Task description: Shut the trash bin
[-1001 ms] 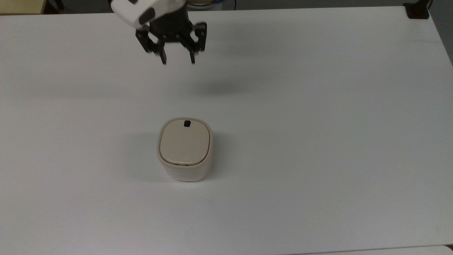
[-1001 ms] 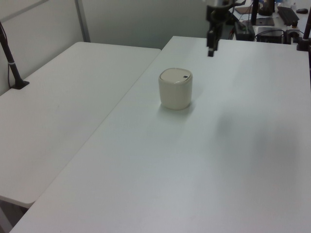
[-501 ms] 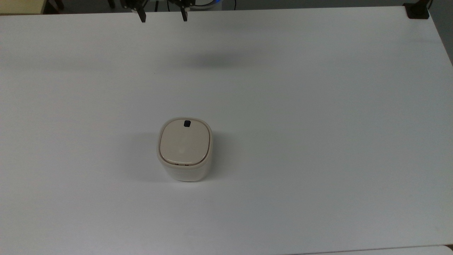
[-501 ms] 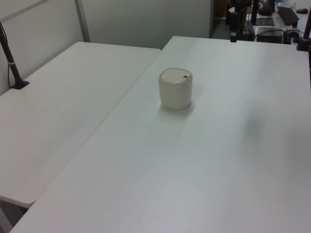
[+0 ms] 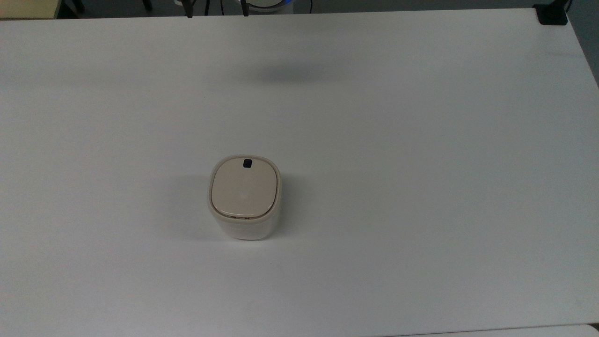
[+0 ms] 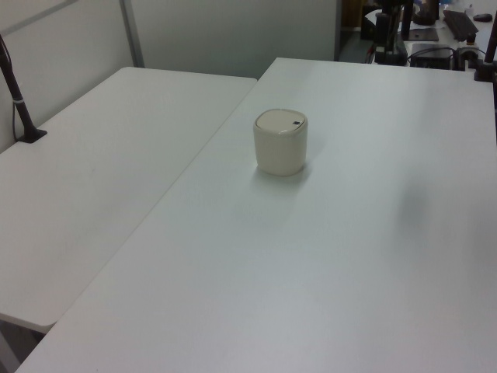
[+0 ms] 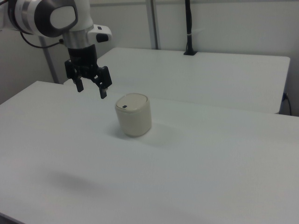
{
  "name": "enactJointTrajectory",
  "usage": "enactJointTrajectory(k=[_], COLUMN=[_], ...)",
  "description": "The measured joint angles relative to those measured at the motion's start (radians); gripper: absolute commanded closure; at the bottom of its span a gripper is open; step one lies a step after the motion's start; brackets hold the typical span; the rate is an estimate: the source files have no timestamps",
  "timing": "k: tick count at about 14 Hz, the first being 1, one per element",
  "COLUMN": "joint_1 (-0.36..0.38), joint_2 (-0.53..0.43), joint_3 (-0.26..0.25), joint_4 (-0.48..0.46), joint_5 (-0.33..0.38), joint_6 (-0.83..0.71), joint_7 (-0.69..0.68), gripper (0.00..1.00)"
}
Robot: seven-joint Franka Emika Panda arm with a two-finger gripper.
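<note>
Gripper [image 7: 91,88] hangs wide open and empty, up off the bin [image 7: 133,115] mid-table [image 5: 421,164]. Lid [image 5: 244,188] looks flat already, so I'd just leave it alone and stay clear.

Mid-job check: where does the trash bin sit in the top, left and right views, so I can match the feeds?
Top view: the trash bin stands left of centre on the white table.
Left view: upper middle, just right of the seam between the two tables.
Right view: left of centre, below and right of the end effector.
Shared landmark: the black button on the bin's lid.
</note>
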Motion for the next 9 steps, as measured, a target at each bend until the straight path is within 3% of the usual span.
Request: enactJointTrajectory(k=[3, 9], joint_1=[-0.038, -0.045], joint_2=[0.000, 0.054], joint_3=[0.015, 0.016], joint_4=[0.000, 0.053], joint_5=[0.000, 0.000], joint_6=[0.000, 0.003], joint_7=[0.000, 0.000], gripper=[0.00, 0.00])
